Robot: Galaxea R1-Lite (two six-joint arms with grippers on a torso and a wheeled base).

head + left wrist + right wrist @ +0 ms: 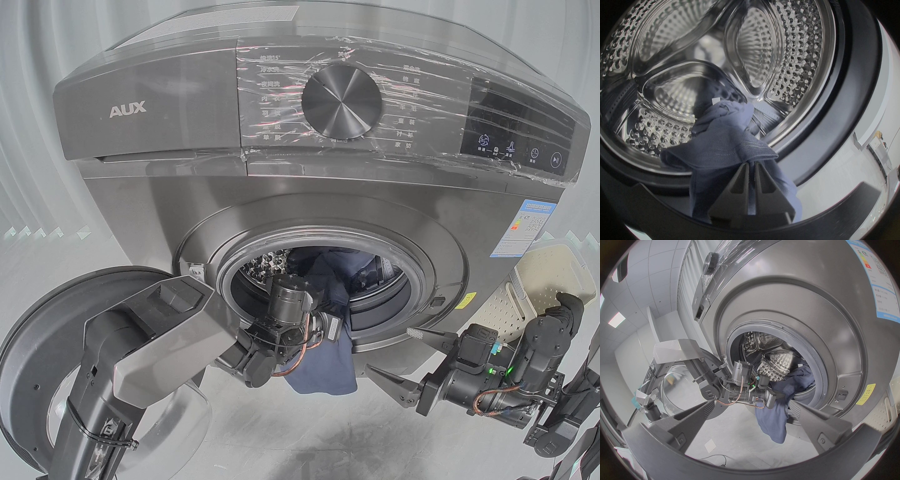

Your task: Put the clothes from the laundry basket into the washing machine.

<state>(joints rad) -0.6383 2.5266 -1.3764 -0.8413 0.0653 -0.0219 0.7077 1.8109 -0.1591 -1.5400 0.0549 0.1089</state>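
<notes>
At the mouth of the washing machine (162,206), a navy garment (325,369) hangs partly inside the steel drum (793,47) and partly over the rim. The left claw (751,165) is clenched on its folded edge. The open door (37,350) swings out to the left. The right claw (389,350), released, hovers near the pale laundry basket (550,269).

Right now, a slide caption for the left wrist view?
Left tool shut on a navy garment, half in the perforated steel drum, half hanging over the dark door seal.
</notes>
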